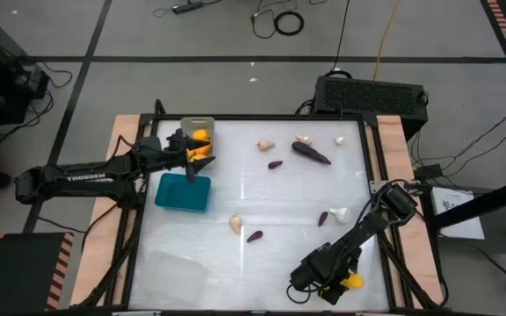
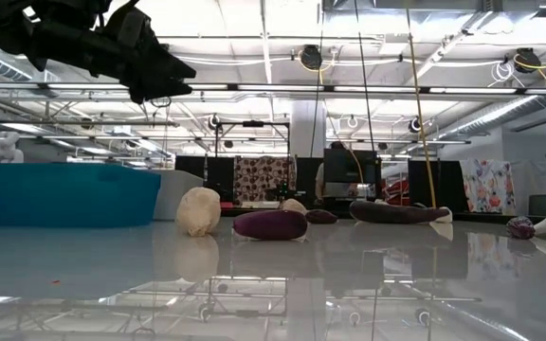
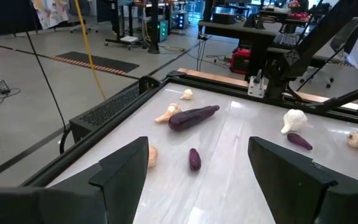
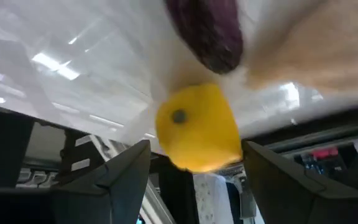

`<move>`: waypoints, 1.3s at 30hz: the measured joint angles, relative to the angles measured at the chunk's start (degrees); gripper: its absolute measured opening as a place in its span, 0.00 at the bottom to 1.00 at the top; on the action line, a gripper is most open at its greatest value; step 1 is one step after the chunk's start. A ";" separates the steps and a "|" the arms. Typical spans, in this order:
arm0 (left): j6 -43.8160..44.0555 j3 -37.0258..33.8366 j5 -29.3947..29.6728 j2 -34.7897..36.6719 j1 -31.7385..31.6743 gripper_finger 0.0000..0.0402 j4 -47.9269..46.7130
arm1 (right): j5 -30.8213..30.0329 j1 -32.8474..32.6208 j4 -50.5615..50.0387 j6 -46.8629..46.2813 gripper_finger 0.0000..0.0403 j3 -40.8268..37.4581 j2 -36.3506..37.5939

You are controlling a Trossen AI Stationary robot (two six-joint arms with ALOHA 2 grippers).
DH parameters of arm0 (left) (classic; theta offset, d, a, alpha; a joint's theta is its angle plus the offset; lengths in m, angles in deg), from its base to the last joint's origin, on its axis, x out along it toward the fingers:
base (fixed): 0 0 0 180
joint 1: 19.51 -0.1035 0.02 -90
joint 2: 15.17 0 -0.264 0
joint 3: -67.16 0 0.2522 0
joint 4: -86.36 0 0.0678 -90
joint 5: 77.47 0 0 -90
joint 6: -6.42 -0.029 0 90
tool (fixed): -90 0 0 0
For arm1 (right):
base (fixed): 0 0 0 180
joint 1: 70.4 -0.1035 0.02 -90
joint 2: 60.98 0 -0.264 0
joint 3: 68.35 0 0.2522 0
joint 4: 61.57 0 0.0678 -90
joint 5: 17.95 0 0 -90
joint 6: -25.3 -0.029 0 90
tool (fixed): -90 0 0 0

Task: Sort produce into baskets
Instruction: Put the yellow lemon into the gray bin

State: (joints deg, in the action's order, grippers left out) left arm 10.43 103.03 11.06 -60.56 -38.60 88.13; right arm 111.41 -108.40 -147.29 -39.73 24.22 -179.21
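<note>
The right gripper (image 1: 341, 283) was seen low at the near right corner of the surface (image 1: 262, 254), its jaws spread around a yellow fruit (image 4: 197, 127) without visibly clamping it; whether contact was made could not be told. The fruit lay close to the edge, so a glancing closure was judged likely to push it off. The left gripper (image 1: 189, 154), jaws released and empty, hovered over the grey basket (image 1: 207, 124) holding yellow fruits, beside the teal basket (image 1: 183, 192). Garlic bulbs (image 1: 236, 223) and eggplants (image 1: 310, 154) remained scattered.
</note>
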 joint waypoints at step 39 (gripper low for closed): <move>-1.29 -0.02 1.33 0.02 0.00 0.71 -7.78 | -14.13 1.69 -4.57 5.98 0.34 9.82 0.00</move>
State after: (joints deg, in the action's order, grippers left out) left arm 9.14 103.01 12.39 -60.54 -38.60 80.35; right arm 97.28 -106.71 -151.86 -33.74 34.05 -179.21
